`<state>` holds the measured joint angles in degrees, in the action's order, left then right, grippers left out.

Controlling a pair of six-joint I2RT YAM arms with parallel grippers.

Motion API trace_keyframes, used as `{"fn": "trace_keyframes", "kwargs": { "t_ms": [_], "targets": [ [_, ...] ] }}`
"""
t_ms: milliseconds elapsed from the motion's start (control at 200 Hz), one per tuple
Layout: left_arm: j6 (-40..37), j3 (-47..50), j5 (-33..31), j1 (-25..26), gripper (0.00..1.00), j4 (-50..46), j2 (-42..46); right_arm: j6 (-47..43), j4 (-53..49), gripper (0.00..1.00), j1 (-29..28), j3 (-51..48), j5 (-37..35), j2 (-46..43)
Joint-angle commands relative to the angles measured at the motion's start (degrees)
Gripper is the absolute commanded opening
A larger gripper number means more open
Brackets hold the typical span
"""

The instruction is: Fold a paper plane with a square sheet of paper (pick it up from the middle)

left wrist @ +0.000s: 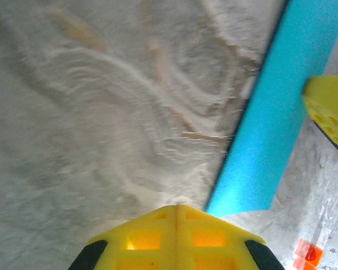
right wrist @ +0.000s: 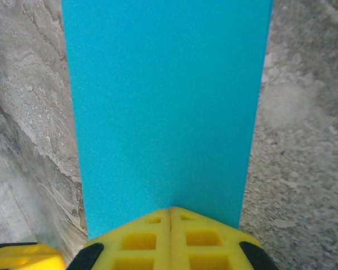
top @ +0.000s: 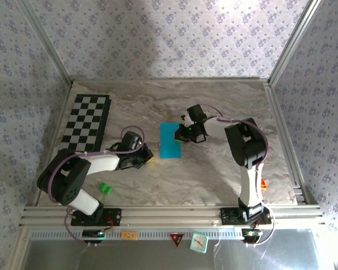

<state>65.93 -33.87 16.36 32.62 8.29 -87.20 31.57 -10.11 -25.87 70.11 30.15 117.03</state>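
Right pincer (right wrist: 170,210) closed at paper (right wrist: 166,101) edge (plain cyan), left pincer (left wrist: 176,207) nearby

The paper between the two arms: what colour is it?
The paper is bright cyan-blue, plain and unmarked; the right wrist view shows it best.

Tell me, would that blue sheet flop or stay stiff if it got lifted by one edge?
Likely floppy: the blue sheet looks very thin and lies flat on the table. Probably light too, so a push would slide it over the smooth-looking top, not roll it.
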Motion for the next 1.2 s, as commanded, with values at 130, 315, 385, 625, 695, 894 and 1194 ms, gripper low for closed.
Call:
{"fn": "trace_keyframes", "kwargs": {
  "t_ms": [130, 315, 385, 625, 695, 894, 1194],
  "targets": [
    [-6.9, -10.8, -0.4, -0.4, 0.01, -6.1, -1.3, -4.3, -9.6, 0.02, -1.1, 0.7, -6.3, 4.3],
    [-11.4, -19.7, 2.5, -2.7, 0.09, -10.3, -8.6, 2.2, -5.6, 0.06, 0.2, 0.5, -0.6, -0.1],
    [-14.4, -22.7, 3.2, -3.0, 0.10, -12.6, -11.4, 7.7, -0.5, 0.09, 1.4, -1.3, 2.8, -2.2],
    [-17.6, -26.7, 7.0, -3.3, 0.11, -9.8, -17.6, 9.8, 0.2, 0.17, 2.0, -7.1, -0.4, -8.1],
    [-18.5, -27.9, 9.4, -3.3, 0.11, -8.8, -19.3, 9.6, -0.4, 0.19, 2.1, -8.4, -1.1, -9.4],
    [-19.2, -28.6, 11.7, -2.9, 0.12, -4.9, -20.3, 9.6, -1.0, 0.23, 2.1, -12.5, -2.1, -12.4],
    [-22.9, -35.7, 11.6, -2.3, 0.12, -12.2, -26.0, 10.2, -0.5, 0.25, 2.6, -15.2, -1.6, -15.4]
  ]
}}
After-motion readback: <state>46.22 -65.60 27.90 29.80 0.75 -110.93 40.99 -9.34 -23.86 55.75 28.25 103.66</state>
